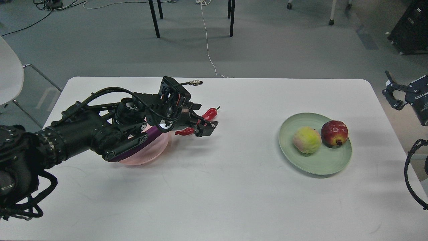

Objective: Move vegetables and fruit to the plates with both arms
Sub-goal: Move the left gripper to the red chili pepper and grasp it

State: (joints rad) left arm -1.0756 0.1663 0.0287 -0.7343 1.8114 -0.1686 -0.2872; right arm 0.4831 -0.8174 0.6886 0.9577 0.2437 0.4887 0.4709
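Note:
The purple eggplant [149,138] lies on the pink plate [152,154], mostly hidden under my left arm. My left gripper [203,118] is open over the middle of the red chili pepper [210,113], which lies on the table just right of the pink plate; one finger is on each side of it. The peach [307,140] and the pomegranate [334,133] sit side by side on the green plate [321,164] at the right. My right gripper [392,91] hangs open and empty beyond the table's right edge.
The white table [214,194] has rounded corners. A white chair [10,77] stands off its left end. Chair legs and a white cable [209,50] are on the floor behind it.

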